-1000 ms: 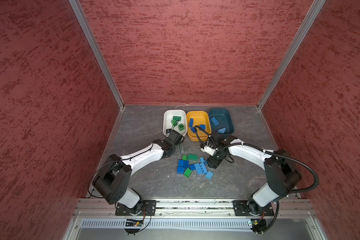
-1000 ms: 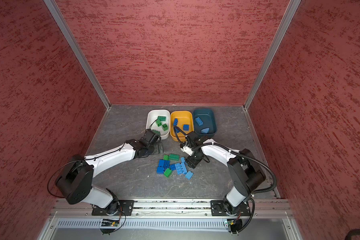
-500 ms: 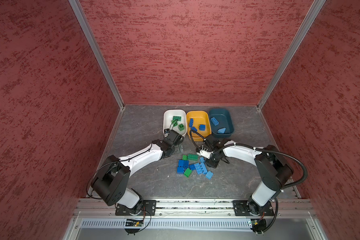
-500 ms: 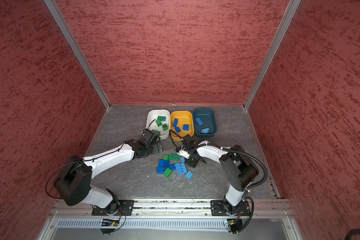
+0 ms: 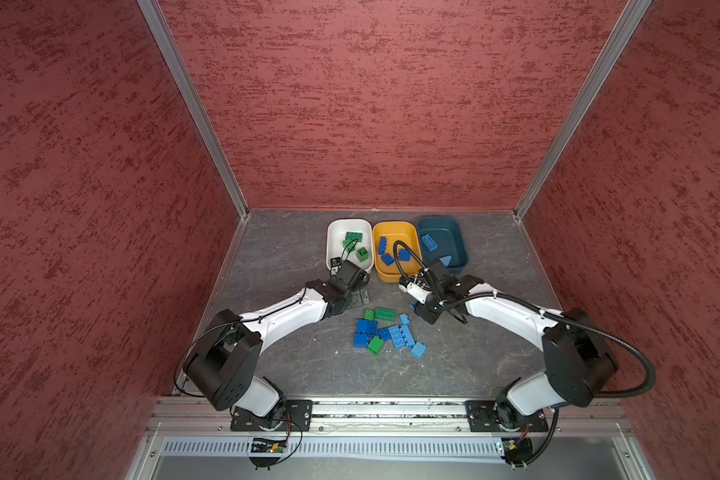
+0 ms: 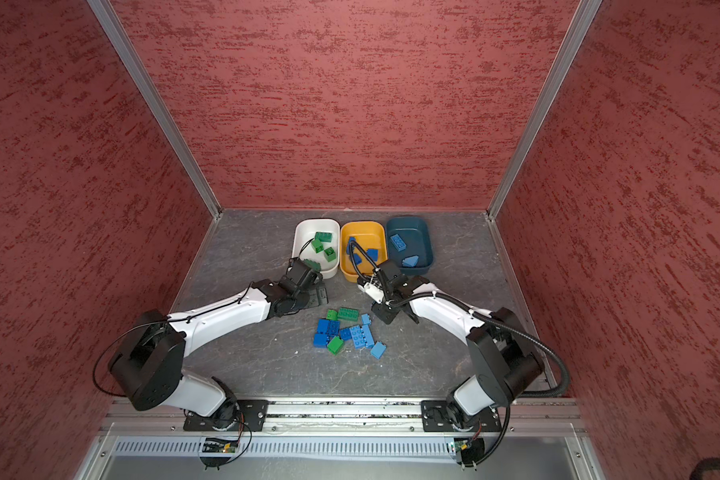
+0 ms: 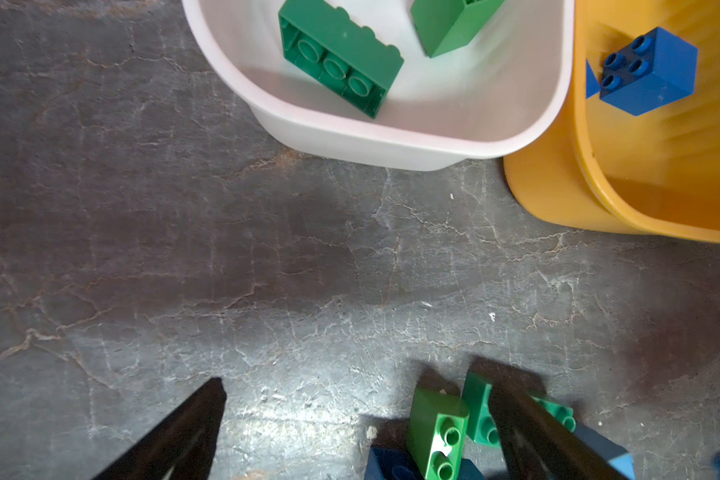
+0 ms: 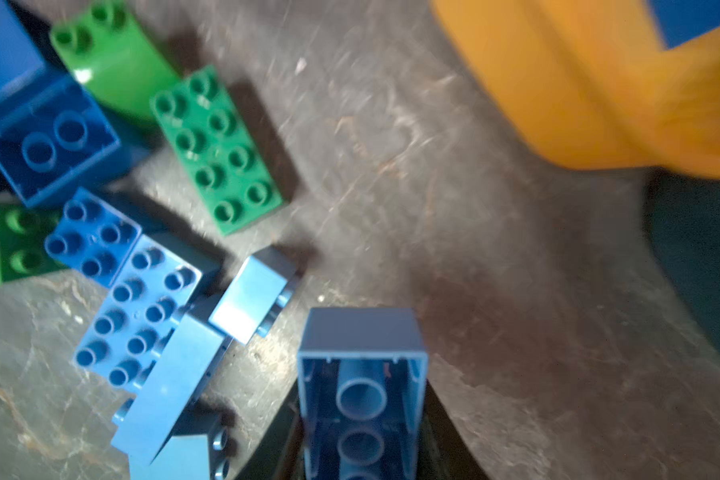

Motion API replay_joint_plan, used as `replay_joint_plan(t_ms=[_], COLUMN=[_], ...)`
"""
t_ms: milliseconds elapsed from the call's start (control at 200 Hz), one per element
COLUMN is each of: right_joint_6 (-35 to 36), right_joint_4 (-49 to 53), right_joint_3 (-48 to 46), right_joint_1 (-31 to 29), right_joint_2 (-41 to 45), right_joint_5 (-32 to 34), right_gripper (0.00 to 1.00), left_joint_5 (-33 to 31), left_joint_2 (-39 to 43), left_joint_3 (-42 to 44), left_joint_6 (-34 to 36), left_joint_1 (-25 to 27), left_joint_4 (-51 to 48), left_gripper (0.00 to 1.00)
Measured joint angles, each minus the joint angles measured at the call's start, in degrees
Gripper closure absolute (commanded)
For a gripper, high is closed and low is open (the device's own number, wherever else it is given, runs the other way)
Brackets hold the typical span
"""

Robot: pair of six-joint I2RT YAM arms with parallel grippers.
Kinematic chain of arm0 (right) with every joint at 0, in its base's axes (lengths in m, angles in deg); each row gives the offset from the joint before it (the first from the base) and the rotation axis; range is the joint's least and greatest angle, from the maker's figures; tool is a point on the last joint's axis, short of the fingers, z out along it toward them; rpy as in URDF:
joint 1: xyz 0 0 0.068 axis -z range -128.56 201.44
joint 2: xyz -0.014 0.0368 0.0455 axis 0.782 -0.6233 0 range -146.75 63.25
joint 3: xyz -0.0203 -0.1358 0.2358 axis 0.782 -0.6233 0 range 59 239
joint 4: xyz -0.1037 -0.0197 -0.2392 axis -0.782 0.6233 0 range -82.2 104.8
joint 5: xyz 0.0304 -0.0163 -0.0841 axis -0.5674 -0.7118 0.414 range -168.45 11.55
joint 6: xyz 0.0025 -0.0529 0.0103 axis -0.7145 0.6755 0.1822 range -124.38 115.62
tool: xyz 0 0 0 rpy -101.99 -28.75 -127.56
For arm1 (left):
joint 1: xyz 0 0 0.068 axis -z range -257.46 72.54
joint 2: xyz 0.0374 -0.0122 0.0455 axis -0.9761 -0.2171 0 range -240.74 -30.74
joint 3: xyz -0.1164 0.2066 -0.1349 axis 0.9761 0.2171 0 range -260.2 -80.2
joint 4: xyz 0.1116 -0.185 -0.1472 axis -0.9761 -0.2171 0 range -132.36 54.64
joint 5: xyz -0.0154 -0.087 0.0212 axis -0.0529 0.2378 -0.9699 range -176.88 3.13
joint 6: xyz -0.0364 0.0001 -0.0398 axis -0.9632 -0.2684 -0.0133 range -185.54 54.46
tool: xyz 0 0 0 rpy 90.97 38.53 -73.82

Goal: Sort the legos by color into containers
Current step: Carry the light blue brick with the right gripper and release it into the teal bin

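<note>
Left gripper (image 7: 350,419): jaws wide, empty; near white tub (image 7: 391,141)
Right gripper (image 5: 421,311): clamped on light blue brick (image 8: 362,374); beside loose pile (image 5: 385,332)
Yellow tub (image 5: 393,229): dark blue bricks (image 5: 382,245) inside

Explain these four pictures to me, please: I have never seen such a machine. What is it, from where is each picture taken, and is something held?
It is a robot with two white arms, left arm and right arm, at a grey table. Two pictures look down from above; the other two come from a camera on each wrist. Each arm ends in a pincer. The left pincer is open and empty; the right pincer grips a light blue brick. Loose bricks lie on the table, before a white tub with green bricks, a yellow tub with dark blue ones and a teal tub with light blue ones.
</note>
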Motion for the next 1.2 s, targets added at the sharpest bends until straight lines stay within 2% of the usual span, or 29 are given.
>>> replay_joint_plan(t_ms=[160, 281, 386, 511, 646, 882, 1042, 1197], right_joint_6=[-10.3, -20.0, -29.0, -35.0, -34.1, -26.4, -22.9, -21.7], right_joint_4=[-11.6, -21.6, -27.5, -25.6, -19.3, -8.3, -2.8, -1.5], right_joint_3=[-0.4, -1.0, -0.9, 5.7, 17.6, 38.6, 48.5, 48.6], right_joint_1=[6.8, 14.0, 20.3, 24.3, 24.7, 24.5, 24.5, 24.2], right_joint_2=[6.9, 8.2, 5.0, -5.6, -18.0, -34.1, -40.6, -39.7], right_joint_5=[-0.4, -2.8, -5.8, -6.1, -2.5, 8.8, 10.2, 9.9], right_gripper=[0.72, 0.71, 0.71, 0.69, 0.68, 0.63, 0.43, 0.32], left_joint_5=[0.0, 0.0, 0.0, 0.0, 0.1, 0.5, 1.8, 3.8], left_joint_2=[0.0, 0.0, 0.0, 0.0, 0.0, 1.5, 3.8, 4.0], left_joint_3=[0.0, 0.0, 0.0, 0.0, 0.0, 0.1, 0.7, 1.2], left_joint_6=[0.0, 0.0, 0.1, 1.1, 3.4, 6.8, 8.7, 10.4], left_joint_1=[0.2, 0.2, 0.3, 0.6, 1.7, 3.1, 3.5, 3.9], left_joint_4=[0.2, 0.3, 0.3, 0.3, 0.3, 0.3, 0.3, 0.2], left_gripper=[0.00, 0.00, 0.00, 0.00, 0.00, 0.00, 0.00, 0.00])
